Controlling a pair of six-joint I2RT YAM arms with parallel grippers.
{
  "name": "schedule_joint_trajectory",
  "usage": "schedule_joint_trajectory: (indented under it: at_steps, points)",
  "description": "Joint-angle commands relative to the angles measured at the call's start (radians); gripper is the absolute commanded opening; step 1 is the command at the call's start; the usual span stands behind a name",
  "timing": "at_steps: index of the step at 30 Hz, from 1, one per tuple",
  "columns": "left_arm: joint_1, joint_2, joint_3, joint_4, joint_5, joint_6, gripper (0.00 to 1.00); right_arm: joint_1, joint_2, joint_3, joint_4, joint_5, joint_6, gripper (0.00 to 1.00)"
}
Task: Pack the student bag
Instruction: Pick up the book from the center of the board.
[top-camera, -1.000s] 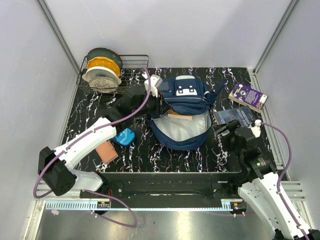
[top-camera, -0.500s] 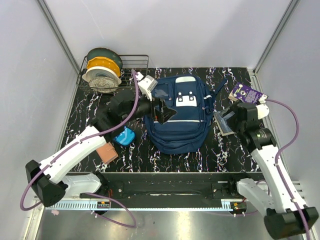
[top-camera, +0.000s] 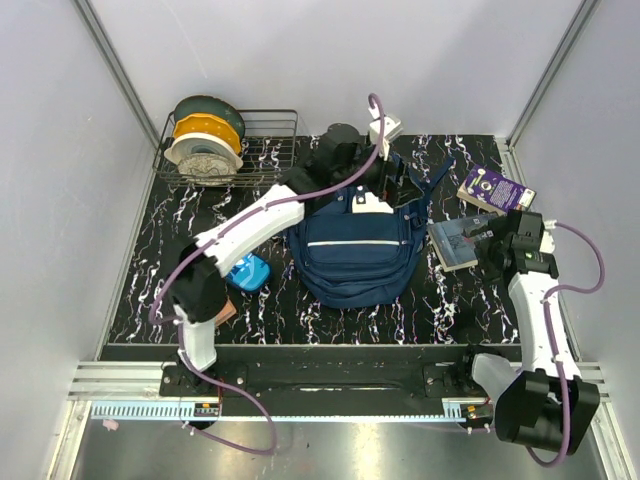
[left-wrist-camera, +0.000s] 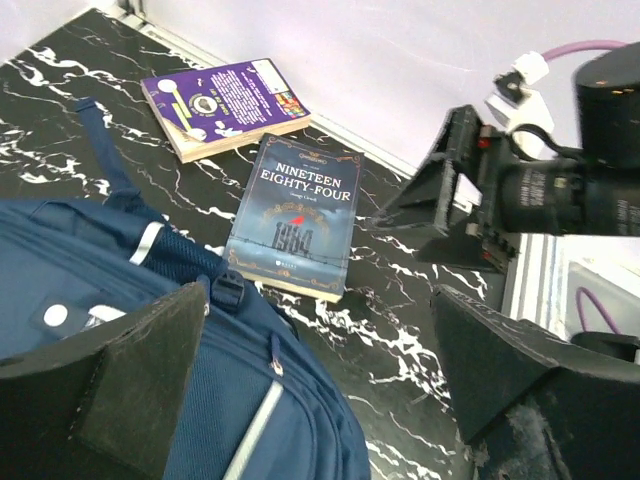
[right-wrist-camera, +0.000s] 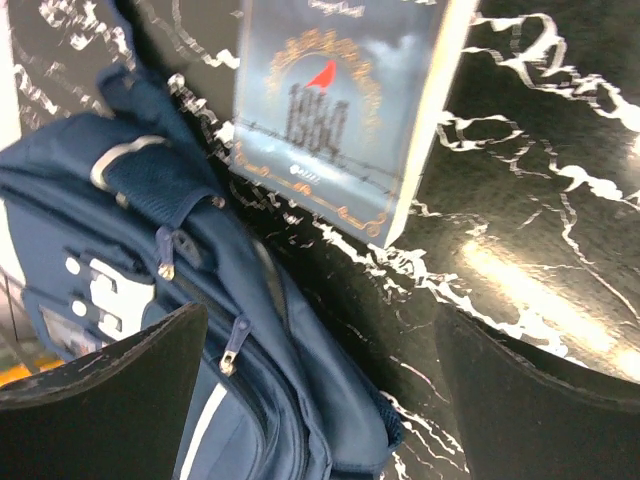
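Bag position: the student bag (top-camera: 350, 250) lies flat in the middle of the overhead frame on the black marbled table (top-camera: 160, 260), with its white zip stripe running across it.
Left gripper: the left gripper (top-camera: 398, 180) hangs over the bag's far end, upper centre of the overhead frame. Its jaws are spread wide with nothing between them.
Right gripper: the right gripper (top-camera: 480, 243) sits at the right of the frame, just beside a grey-blue novel (top-camera: 452, 245). It is released and holds nothing.
Hidden: the left arm (top-camera: 260, 215) covers most of the bag's white-patched far end from above. A salmon-brown block (top-camera: 218, 305) at lower left is half behind the same arm.
Hard to make out: from above, both sets of dark fingers blend into the dark table. I cannot tell whether the bag's main zip is fully shut.
Cut off: in both wrist views the bag runs off the left and lower edges. In the right wrist view the novel's upper part leaves the top of the frame.
Wrist views only: the left wrist camera reads the cover as "Nineteen Eighty-Four" and shows the right gripper at the right of its frame, jaws apart. The right wrist camera shows the bag's zip pulls and a strap end near the novel.
Overhead only: a wire rack (top-camera: 270, 125) with plates (top-camera: 205, 135) stands at upper left. A bright blue pouch (top-camera: 247, 272) lies left of the bag. A purple book (top-camera: 495, 190) lies at upper right, just beside the novel.
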Motion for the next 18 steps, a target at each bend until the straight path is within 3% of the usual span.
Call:
schedule_joint_trajectory:
  at_steps: [1,6,9,12,18]
  points:
    - [-0.006,0.183,0.147,0.053,0.106,0.014,0.99,-0.063,-0.016,-0.054,0.042,-0.045,0.081,1.0]
    - [-0.015,0.307,0.197,0.208,0.182,-0.063,0.99,-0.132,-0.008,-0.131,0.12,-0.107,0.104,1.0]
    - [-0.035,0.381,0.198,0.352,0.242,-0.068,0.99,-0.171,-0.013,-0.206,0.262,-0.219,0.111,0.98]
    - [-0.057,0.454,0.189,0.548,0.262,-0.092,0.99,-0.183,-0.008,-0.24,0.313,-0.207,0.127,0.94]
    - [-0.061,0.649,0.402,0.538,0.241,-0.143,0.99,-0.183,0.025,-0.231,0.312,-0.129,0.079,0.91]
